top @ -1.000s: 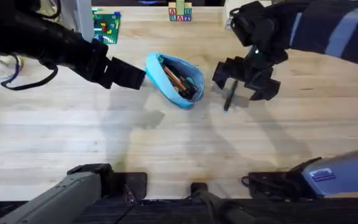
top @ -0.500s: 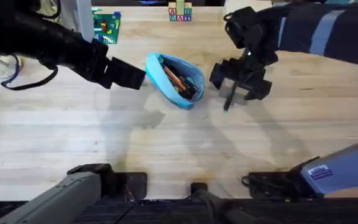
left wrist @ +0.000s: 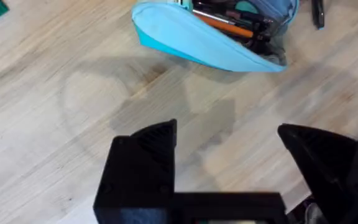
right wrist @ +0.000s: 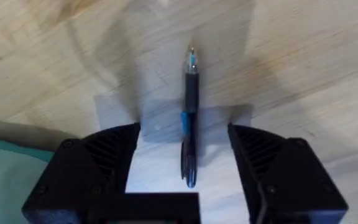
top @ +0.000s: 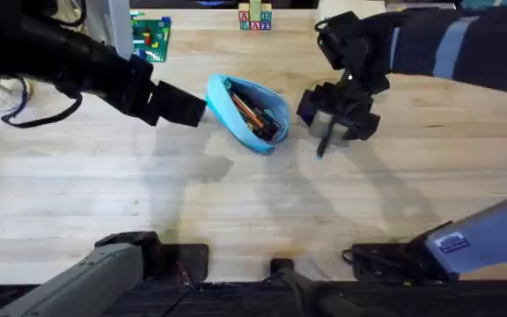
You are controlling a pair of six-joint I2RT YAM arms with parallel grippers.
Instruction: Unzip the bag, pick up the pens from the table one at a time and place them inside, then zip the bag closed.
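The pen [right wrist: 189, 118] is black with a bit of blue on it, and it lies on the table [top: 236, 211] right between the two black fingers [right wrist: 98, 168] of the right gripper [top: 334, 123]. Those fingers are wide open, one on each side of the pen, and they are not squeezing it. From above, this pen [top: 322, 145] sticks out just under the right gripper, a little to the right of the bag [top: 246, 112]. The bag is light blue and lies on the table with its zipper open. Inside it you can see other pens [left wrist: 232, 22], some orange and some dark. The left gripper [top: 176, 104] is just to the left of the bag, close to it but not touching. Its fingers [left wrist: 145, 162] are spread wide apart too, and they hold nothing. At the far edge of the table there is a green block plate [top: 150, 37].
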